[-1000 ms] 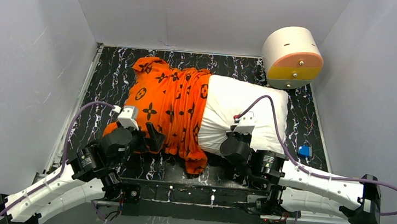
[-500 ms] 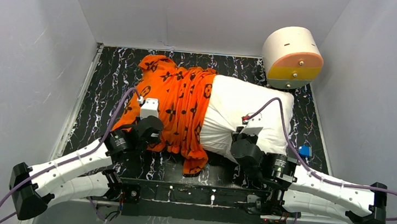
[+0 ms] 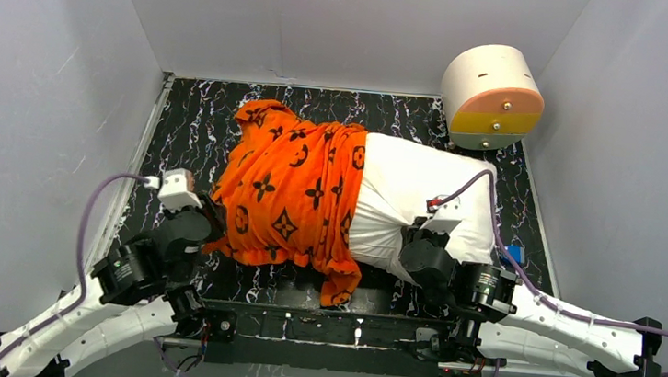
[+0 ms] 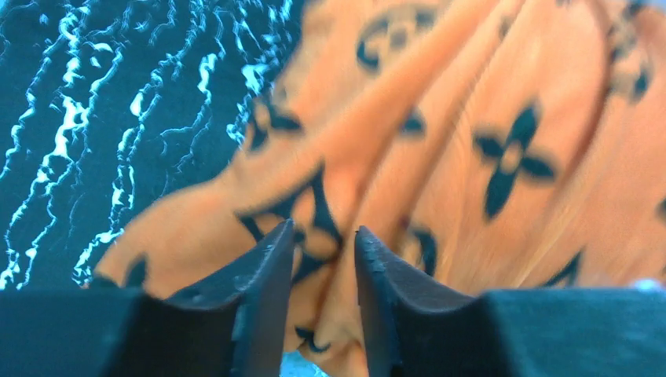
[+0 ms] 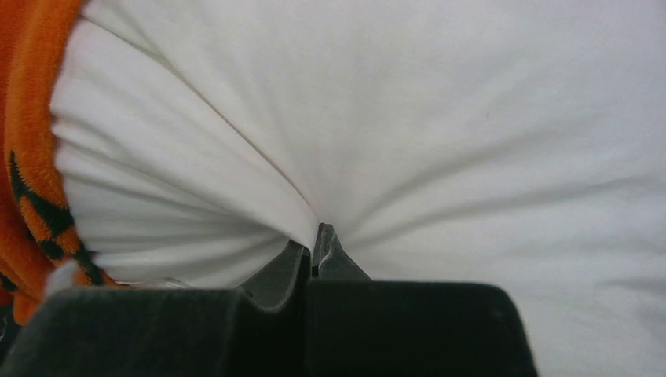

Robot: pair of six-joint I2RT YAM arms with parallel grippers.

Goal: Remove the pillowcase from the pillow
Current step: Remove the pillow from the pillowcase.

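The bright orange pillowcase [image 3: 293, 194] with dark brown motifs covers the left half of the white pillow [image 3: 423, 188], which lies across the black marbled mat. My left gripper [image 3: 209, 229] sits at the cover's near left corner. In the left wrist view that gripper [image 4: 324, 229] is partly open at the pillowcase [image 4: 471, 118], with orange fabric visible between its fingers. My right gripper [image 3: 419, 245] is at the pillow's near edge. In the right wrist view it [image 5: 312, 237] is shut on the pillow [image 5: 440, 102], and white creases fan out from its tips.
A round cream drawer box [image 3: 492, 97] with orange and yellow fronts stands at the back right corner. A small blue object [image 3: 512, 255] lies at the mat's right edge. Grey walls enclose the mat [image 3: 188, 128] on the left, back and right.
My left gripper went from wide open to partly open at the pillowcase's near left corner and drew back to the left. The orange cover now lies slightly further right. The right arm shifted slightly right with the pillow.
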